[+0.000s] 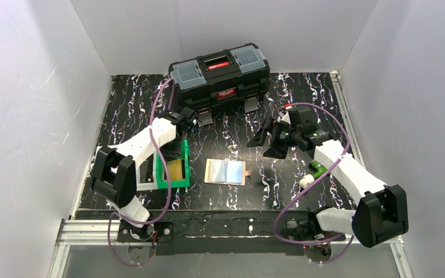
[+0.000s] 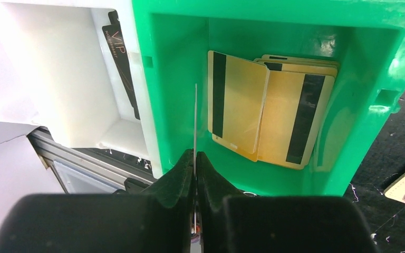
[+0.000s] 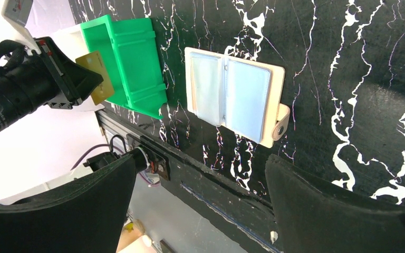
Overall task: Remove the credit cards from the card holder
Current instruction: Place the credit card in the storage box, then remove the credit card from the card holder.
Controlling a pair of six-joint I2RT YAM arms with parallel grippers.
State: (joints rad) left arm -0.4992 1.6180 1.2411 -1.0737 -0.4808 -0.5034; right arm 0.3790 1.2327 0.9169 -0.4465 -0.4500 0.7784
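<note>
The tan card holder is lying open flat on the desk, pale blue panels facing up. A gold-tan credit card is hanging pinched in the left pincer, above the green bin.

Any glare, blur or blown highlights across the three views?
Top external: even light, sharp, shadows faint. Left wrist: white tray blown out, left gripper dark and soft, held card just an edge-on line. Right wrist: card holder sharp, no hard glare; right gripper blurred up close, left edge overexposed.
</note>
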